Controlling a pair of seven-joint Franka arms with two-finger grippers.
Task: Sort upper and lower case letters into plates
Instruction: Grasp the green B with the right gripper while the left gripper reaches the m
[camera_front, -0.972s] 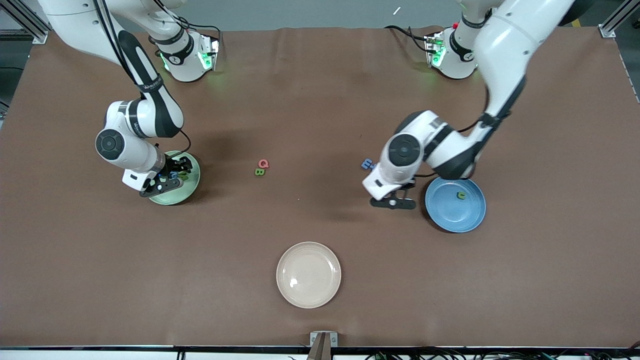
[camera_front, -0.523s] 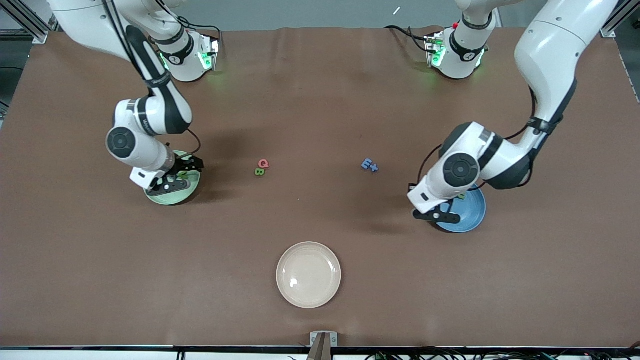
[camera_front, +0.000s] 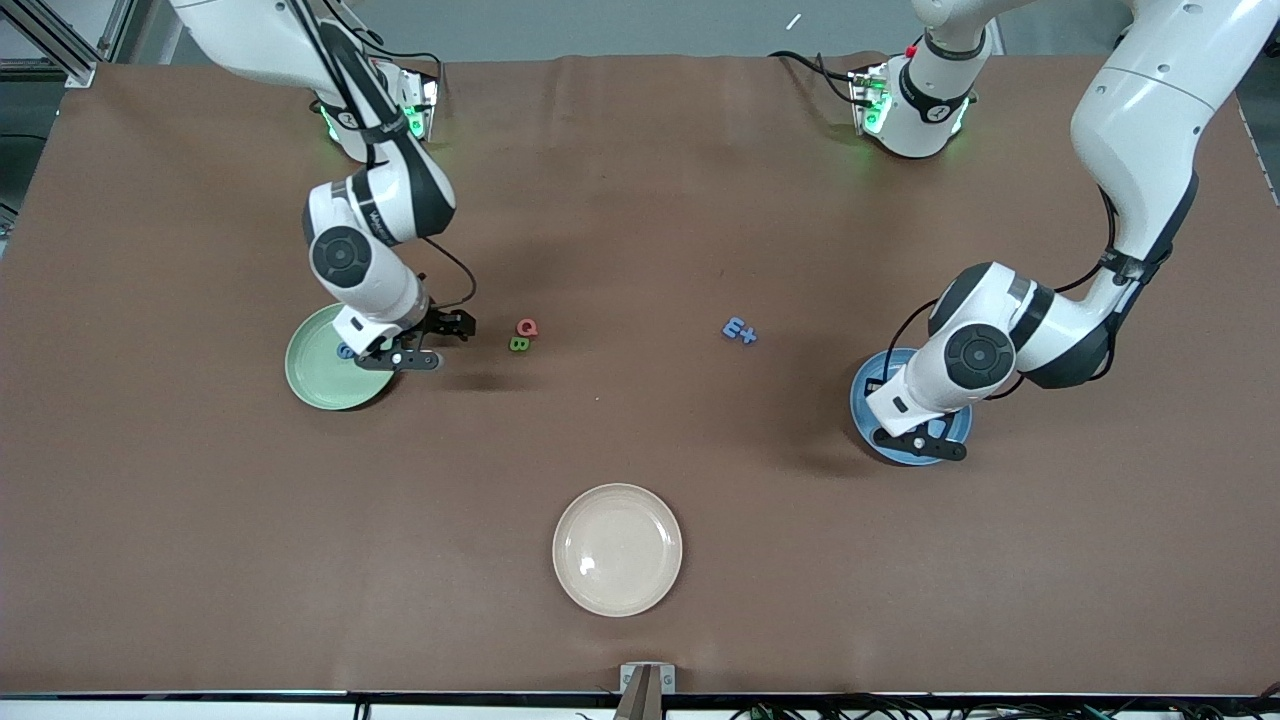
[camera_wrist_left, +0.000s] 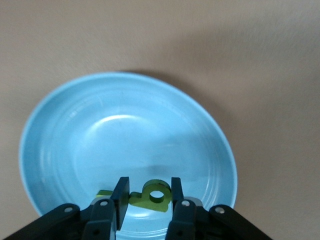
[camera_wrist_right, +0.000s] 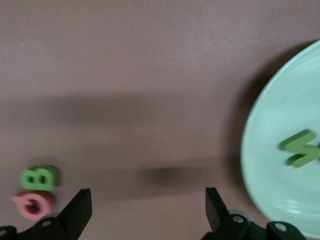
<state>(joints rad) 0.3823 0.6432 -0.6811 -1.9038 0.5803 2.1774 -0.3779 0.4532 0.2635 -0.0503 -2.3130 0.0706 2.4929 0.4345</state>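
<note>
Right gripper (camera_front: 440, 338): spread, empty, now off green plate (camera_front: 315, 375) toward Q (camera_front: 527, 327) and B (camera_front: 518, 344).
Left gripper (camera_wrist_left: 147, 197): moved over blue plate (camera_wrist_left: 75, 135), closed on small green letter (camera_wrist_left: 152, 195); not yet released.

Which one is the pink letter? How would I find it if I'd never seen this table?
Start at the mint green plate near the right arm's end of the brown table. Beside it, toward the middle, two small letters touch: the pink Q and the green B. The Q is the pink one, round with a hole, and lies slightly farther from the front camera than the B.
</note>
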